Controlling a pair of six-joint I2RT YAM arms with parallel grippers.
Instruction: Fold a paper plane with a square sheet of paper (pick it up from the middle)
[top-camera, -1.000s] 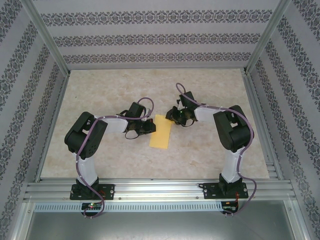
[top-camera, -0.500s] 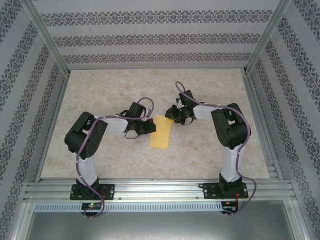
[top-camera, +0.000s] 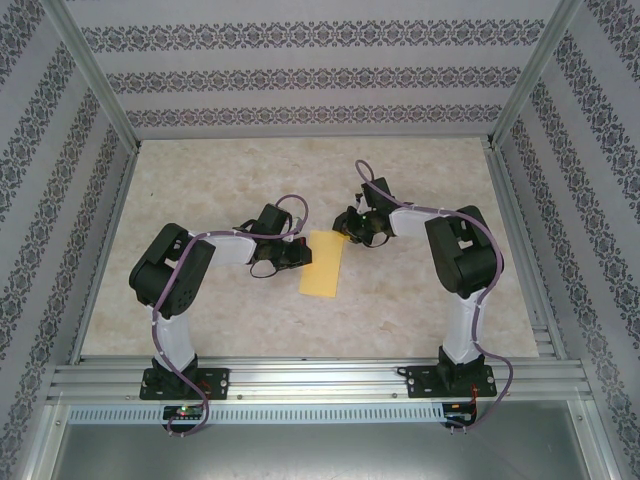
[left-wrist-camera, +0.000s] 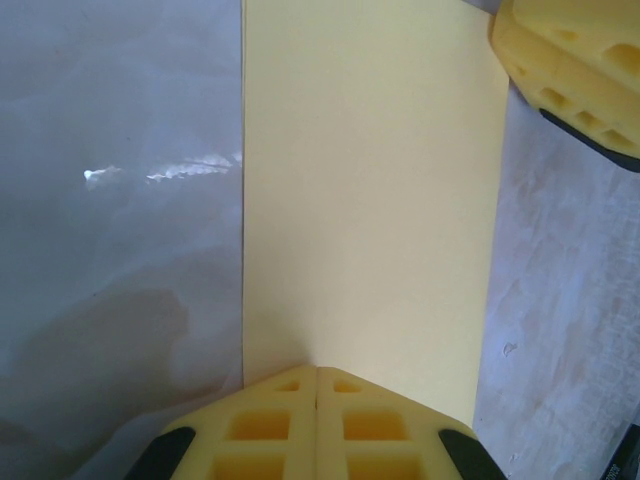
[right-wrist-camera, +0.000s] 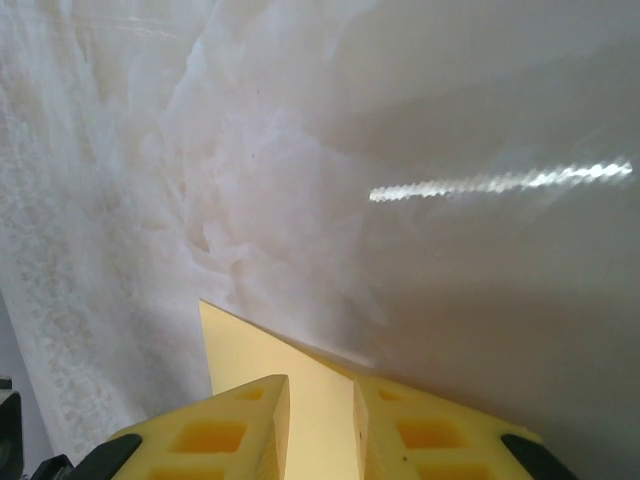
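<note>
Left fingers (left-wrist-camera: 300, 420) pressed together, right fingers (right-wrist-camera: 265, 425) narrowly parted, yellow paper (top-camera: 322, 263), marbled beige tabletop (top-camera: 220, 170), patterned walls (top-camera: 300, 80).

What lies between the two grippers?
The yellow paper strip, flat on the table: left gripper at its edge, right gripper at its far corner. Top view shows it.

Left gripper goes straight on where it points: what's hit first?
The yellow paper, right at the left gripper's shut tips, lying along that line. The right gripper sits right of it, probably missed; depth unclear.
</note>
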